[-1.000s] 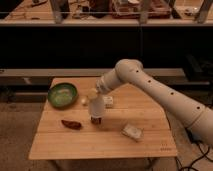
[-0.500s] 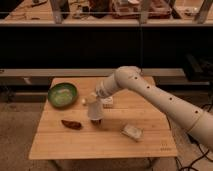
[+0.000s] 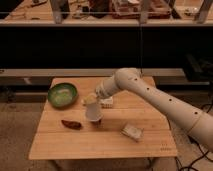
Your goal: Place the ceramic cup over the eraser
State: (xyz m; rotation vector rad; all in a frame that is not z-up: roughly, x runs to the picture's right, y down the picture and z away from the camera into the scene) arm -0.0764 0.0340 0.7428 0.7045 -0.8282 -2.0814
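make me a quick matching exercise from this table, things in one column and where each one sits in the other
Things:
1. green bowl
2. ceramic cup
3. pale block
4. dark reddish object

Places:
A. under the hand, mid-table
B. back left of the wooden table
C. front right of the cup
D. front left of the cup

Pairs: 1-B, 2-A, 3-C, 4-D

One ceramic cup (image 3: pixel 93 111) under the gripper (image 3: pixel 90 100), one green bowl (image 3: pixel 62 94), two pale blocks (image 3: pixel 132 131).
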